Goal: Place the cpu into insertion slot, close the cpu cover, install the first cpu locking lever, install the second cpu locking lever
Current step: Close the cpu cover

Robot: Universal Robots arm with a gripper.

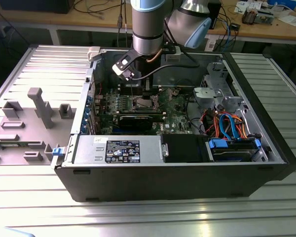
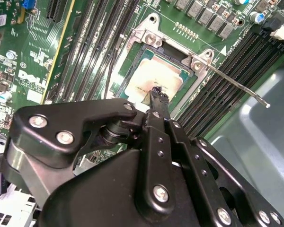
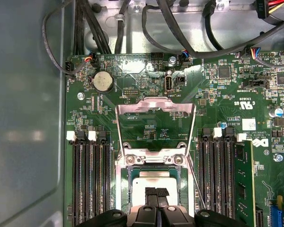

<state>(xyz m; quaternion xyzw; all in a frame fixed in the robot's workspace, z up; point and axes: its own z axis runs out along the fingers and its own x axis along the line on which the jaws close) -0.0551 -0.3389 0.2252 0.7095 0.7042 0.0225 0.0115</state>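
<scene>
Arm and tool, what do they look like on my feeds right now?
The arm is a silver-grey tube with light blue joint caps, and a black cable loops off its wrist. The tool is matte black: flat, rounded link plates fastened with silver screws, narrowing to two slim fingers.

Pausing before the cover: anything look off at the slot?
Cpu lies square in the slot, cover raised. No oddity: just a reflection on the cpu's top, by the gripper.
</scene>
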